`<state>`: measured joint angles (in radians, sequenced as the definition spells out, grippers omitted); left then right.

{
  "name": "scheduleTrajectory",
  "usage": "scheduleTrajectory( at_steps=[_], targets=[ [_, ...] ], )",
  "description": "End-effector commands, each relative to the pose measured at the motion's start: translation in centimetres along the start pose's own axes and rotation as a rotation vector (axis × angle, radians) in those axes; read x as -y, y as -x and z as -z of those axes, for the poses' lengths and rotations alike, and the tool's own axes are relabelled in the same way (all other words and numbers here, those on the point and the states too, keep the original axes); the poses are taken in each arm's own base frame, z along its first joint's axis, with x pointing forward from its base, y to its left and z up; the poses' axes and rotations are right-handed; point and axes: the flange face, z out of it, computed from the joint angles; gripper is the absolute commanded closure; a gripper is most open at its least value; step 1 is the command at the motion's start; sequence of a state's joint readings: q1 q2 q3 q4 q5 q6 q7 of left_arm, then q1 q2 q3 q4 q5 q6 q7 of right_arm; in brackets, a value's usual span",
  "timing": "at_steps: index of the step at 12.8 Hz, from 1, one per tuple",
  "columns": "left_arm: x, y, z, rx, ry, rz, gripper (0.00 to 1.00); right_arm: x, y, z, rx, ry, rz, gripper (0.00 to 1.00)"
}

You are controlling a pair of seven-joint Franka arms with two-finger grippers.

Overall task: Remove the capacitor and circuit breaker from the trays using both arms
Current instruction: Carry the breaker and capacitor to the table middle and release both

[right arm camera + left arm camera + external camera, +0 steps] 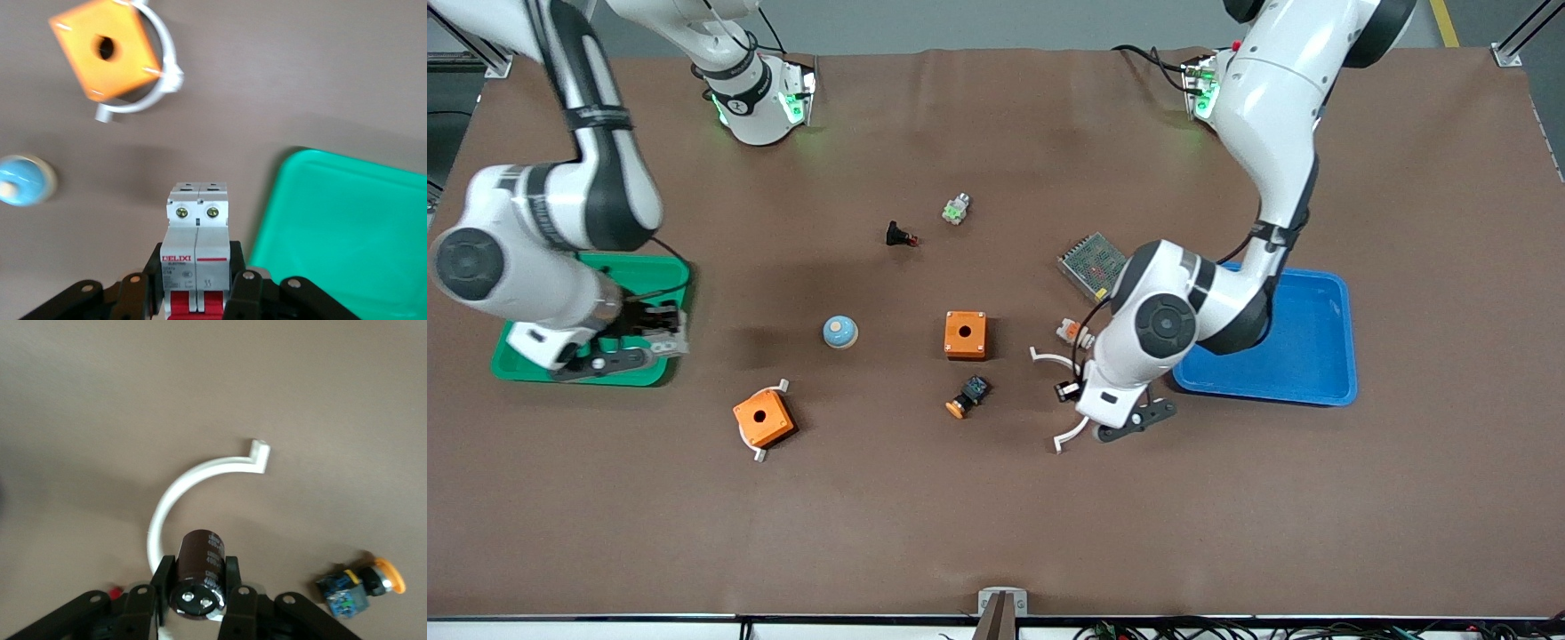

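Observation:
My left gripper (1069,392) is shut on the capacitor (199,572), a small dark cylinder with two metal terminals on its end. It holds the capacitor well above the table over a white curved clip (190,483), beside the blue tray (1307,356). My right gripper (660,331) is shut on the breaker (197,233), a grey-white block with red levers. It holds the breaker over the edge of the green tray (654,271), which also shows in the right wrist view (347,233).
An orange box (965,334) stands mid-table, with a black-blue switch with an orange cap (967,396) nearer the camera. Another orange box in a white ring (764,418), a blue dome (839,332), a black button part (898,236), a mesh-covered unit (1092,264) and a white-and-orange part (1071,332) lie around.

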<state>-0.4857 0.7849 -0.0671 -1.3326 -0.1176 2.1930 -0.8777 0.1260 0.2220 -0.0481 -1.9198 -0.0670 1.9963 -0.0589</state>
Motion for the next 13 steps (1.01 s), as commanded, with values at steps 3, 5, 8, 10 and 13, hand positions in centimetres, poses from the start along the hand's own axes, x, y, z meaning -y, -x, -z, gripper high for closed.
scheduleTrajectory(
  at_steps=[3, 5, 8, 10, 13],
  targets=[
    [-3.3, 1.6, -3.2, 0.054, 0.117, 0.198, 0.93, 11.9, -1.1, 0.3, -0.056, 0.031, -0.129, 0.98],
    [-3.4, 2.0, -4.0, 0.061, 0.107, 0.211, 0.91, 16.9, -1.5, -1.3, -0.079, 0.032, -0.201, 0.98],
    [-3.4, 2.6, -4.4, 0.064, 0.095, 0.201, 0.86, 21.5, -3.2, -4.0, -0.064, -0.004, -0.263, 0.98],
    [-3.3, 2.5, -4.7, 0.062, 0.091, 0.183, 0.83, 23.9, -4.4, -5.1, -0.039, -0.066, -0.281, 0.98],
    [-3.2, 2.4, -4.7, 0.059, 0.091, 0.121, 0.67, 26.1, -5.7, -7.4, -0.03, -0.131, -0.307, 0.96]
  ],
)
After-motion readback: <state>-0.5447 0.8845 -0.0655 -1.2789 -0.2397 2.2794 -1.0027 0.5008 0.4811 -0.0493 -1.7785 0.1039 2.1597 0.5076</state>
